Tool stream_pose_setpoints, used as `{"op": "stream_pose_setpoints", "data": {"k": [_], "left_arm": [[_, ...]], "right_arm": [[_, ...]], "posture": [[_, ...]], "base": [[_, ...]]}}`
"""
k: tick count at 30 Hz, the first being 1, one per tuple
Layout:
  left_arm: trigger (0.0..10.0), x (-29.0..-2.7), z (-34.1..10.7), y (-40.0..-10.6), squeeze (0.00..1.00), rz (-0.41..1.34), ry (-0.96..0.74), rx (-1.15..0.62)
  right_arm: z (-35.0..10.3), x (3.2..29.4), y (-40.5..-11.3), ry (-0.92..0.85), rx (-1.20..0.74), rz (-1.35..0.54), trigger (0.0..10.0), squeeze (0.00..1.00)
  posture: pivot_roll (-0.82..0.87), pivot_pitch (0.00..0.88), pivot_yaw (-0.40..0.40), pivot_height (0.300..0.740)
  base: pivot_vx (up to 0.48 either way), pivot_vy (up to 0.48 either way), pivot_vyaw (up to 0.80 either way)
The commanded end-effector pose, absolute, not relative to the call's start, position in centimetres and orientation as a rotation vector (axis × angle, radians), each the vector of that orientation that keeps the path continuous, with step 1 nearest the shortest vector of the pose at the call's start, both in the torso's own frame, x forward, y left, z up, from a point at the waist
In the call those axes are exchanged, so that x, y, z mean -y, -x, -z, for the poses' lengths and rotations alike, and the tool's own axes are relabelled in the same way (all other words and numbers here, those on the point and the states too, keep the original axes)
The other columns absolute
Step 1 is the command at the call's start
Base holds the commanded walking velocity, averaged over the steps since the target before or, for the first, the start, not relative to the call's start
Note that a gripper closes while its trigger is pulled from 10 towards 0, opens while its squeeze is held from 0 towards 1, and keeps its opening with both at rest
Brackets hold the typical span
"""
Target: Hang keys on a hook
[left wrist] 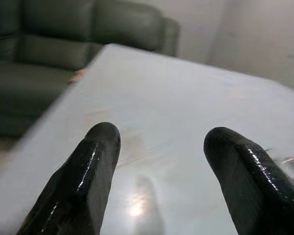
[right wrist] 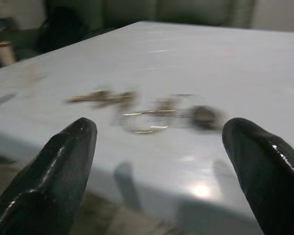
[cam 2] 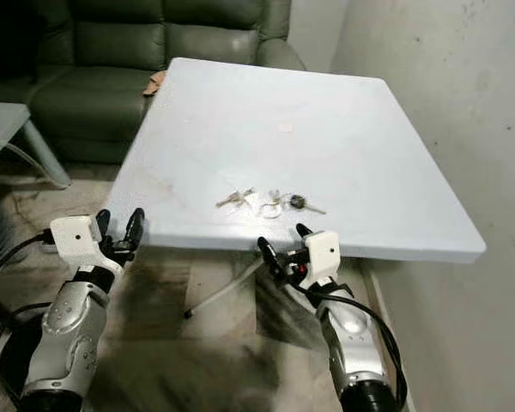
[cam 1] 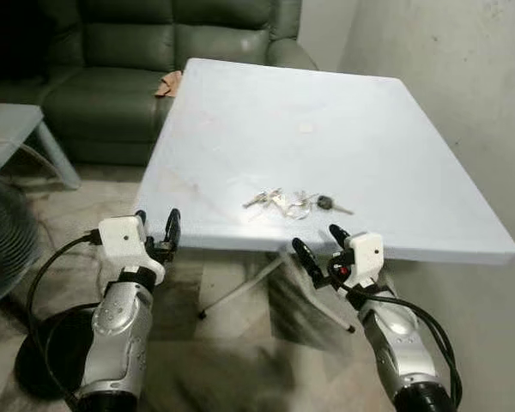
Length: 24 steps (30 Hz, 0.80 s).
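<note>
1. The jaws of both grippers are standing spread apart and empty. The right gripper (cam 1: 320, 245) is hovering just off the near edge of the worktop (cam 1: 266, 112), pointing at the keys (cam 1: 283, 203); the left gripper (cam 1: 157, 232) is waiting at the near left corner, well apart from them.
2. The sofa (cam 1: 154, 51) is sitting beyond the far edge of the worktop, dark green, with a small brownish thing (cam 1: 166, 84) lying on its seat; I cannot tell what that is.
3. The worktop is showing as a pale, glossy square slab on thin legs, close against a bare wall (cam 1: 463, 86) on the right. A second low table (cam 1: 17, 129) is standing to the left, and a fan (cam 1: 4, 240) is sitting on the floor beside the left arm.
4. The keys are lying flat near the front edge, a loose bunch on a ring with one dark-headed key (cam 1: 326, 203) at the right end. In the right wrist view they are lying between the two fingertips (right wrist: 63, 166) but farther out.
5. The step in hand looks to be the reach for the pickup; nothing is being held yet. Next, the right gripper probably needs to be advancing over the edge, dropping low, and pinching the ring or dark head, since flat keys on a slick top may slide away.
</note>
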<state>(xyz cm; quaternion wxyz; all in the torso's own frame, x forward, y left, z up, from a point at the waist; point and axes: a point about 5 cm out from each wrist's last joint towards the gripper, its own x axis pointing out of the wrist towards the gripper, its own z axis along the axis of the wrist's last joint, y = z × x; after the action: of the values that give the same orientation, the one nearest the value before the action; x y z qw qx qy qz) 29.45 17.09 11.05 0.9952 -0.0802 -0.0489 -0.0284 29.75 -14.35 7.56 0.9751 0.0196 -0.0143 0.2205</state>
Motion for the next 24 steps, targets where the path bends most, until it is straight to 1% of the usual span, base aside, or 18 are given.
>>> {"op": "stream_pose_setpoints", "data": {"k": [1,3,8,17,24], "left_arm": [[10.0,-16.6,-10.9,-29.3,0.0,0.066,0.165,0.087],[10.0,-16.6,-10.9,-29.3,0.0,0.057,0.166,0.085],[10.0,-16.2,-11.1,-29.2,0.0,0.063,0.174,0.119],[10.0,-15.2,-11.1,-29.2,0.0,0.087,0.166,0.116],[10.0,-14.0,-11.4,-29.2,0.0,0.179,0.153,0.128]], "right_arm": [[-7.8,14.8,-29.8,-0.038,0.034,-0.431,10.0,0.0],[-7.8,14.8,-29.8,-0.038,0.034,-0.431,10.0,0.0],[-7.7,14.8,-29.8,-0.033,0.032,-0.434,10.0,0.0],[-8.0,14.8,-30.1,-0.008,0.038,-0.462,10.0,0.0],[-9.1,15.5,-31.5,0.05,0.042,-0.516,10.0,0.0]], "posture": [[-0.04,0.0,-0.05,0.74],[-0.04,0.0,-0.05,0.74],[-0.04,0.0,-0.05,0.74],[-0.04,0.0,-0.054,0.74],[-0.04,0.0,-0.058,0.74]], "base": [[0.405,0.0,0.0],[0.307,0.0,0.0],[0.0,0.0,0.0],[0.0,0.0,0.0],[0.0,0.0,0.0]]}}
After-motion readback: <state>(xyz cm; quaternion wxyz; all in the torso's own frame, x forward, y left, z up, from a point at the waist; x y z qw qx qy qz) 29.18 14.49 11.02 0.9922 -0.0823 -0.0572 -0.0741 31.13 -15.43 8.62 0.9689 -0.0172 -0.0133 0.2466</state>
